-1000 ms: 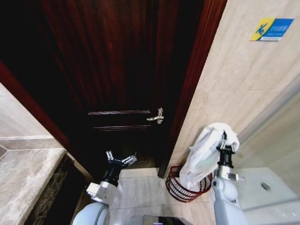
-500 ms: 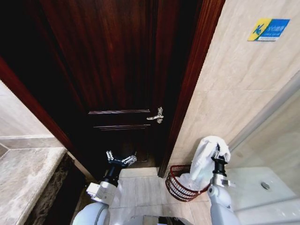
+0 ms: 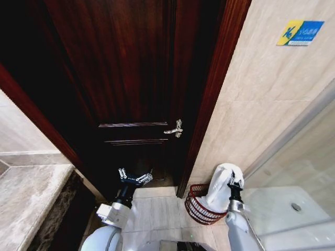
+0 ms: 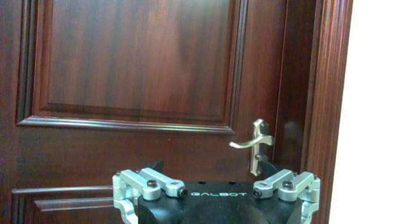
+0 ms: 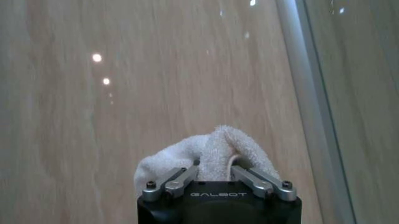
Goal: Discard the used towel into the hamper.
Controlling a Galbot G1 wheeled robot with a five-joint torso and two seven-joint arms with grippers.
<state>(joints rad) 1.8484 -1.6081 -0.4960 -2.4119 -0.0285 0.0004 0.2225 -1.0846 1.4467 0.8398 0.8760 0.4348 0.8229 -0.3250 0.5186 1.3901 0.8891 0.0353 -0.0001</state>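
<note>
1. The right arm is seen at the lower right of the head view, held straight up from the bottom edge. The right pincer (image 3: 234, 184) is pointed upward and is clamped on the towel (image 3: 220, 188), which is seen in the right wrist view bunched between the fingers (image 5: 177, 179).
2. The left arm is raised at the lower middle of the head view, in front of the door (image 3: 131, 78). The left pincer (image 3: 134, 178) is spread apart, and nothing is held in it.
3. The hamper (image 3: 198, 205) is found at the lower right of the head view, on the floor (image 3: 157, 209), just beside the door frame and close to the wall (image 3: 261, 104). The towel is draped down from the pincer, and its lower end is hung inside the hamper's rim.
4. Only a little open floor is left between the two arms. The hamper is boxed in by the door frame on one side and by the right arm on the other.
5. The towel is white, soft and fluffy. The hamper is round and made of thin dark red wire with gaps. The door is dark shiny wood with a silver handle (image 3: 177, 129). The wall is smooth pale tile.
</note>
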